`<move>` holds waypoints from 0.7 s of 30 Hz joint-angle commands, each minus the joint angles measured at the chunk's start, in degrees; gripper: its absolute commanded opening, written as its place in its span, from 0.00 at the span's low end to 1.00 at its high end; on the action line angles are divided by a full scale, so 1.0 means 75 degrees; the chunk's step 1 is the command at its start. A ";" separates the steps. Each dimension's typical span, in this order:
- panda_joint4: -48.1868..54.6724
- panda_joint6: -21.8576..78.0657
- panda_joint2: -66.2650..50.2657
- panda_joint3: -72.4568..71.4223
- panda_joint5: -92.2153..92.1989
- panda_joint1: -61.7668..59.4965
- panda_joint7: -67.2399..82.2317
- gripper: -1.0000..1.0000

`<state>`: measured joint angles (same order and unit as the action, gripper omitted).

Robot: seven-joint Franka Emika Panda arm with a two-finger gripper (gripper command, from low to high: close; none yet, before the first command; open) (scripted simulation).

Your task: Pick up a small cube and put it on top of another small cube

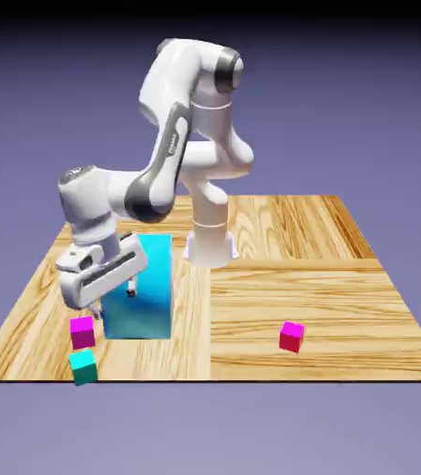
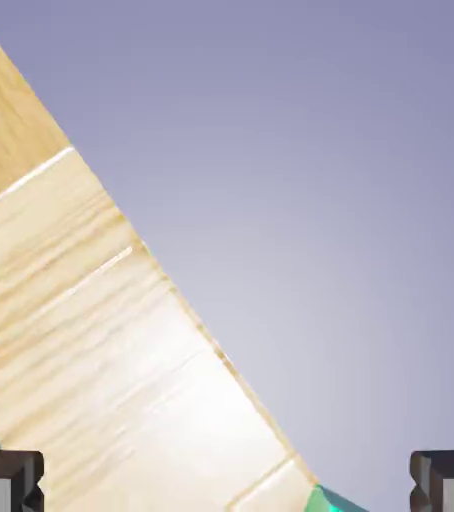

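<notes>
- Jaws of the gripper (image 1: 112, 299) are seen spread wide in the hand view, nothing being held between the fingertips (image 2: 7, 480).
- The gripper is poised low over the wooden surface (image 1: 298, 278), just above the purple-magenta cube (image 1: 82, 331) and beside the tall cyan block (image 1: 140, 288).
- The teal cube (image 1: 83, 366) is found at the surface's near edge, just in front of the purple-magenta cube.
- The red-sided cube (image 1: 291, 336) is set well apart, toward the exterior view's right.

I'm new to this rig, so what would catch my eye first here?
The white arm bends low over the table's near corner at the exterior view's left, its end effector open beside the tall cyan block. Below sit a magenta-purple cube and a teal cube.
</notes>
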<state>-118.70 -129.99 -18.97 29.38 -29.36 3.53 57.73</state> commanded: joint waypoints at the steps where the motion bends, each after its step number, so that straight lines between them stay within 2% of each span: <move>1: 0.0140 0.0146 -0.0171 0.0098 -0.0097 0.0010 0.0333 0.50; 21: 0.2946 0.3066 -0.3596 0.2046 -0.2045 0.0198 0.6977 0.50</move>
<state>-96.60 -107.00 -45.94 44.72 -44.69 5.01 110.05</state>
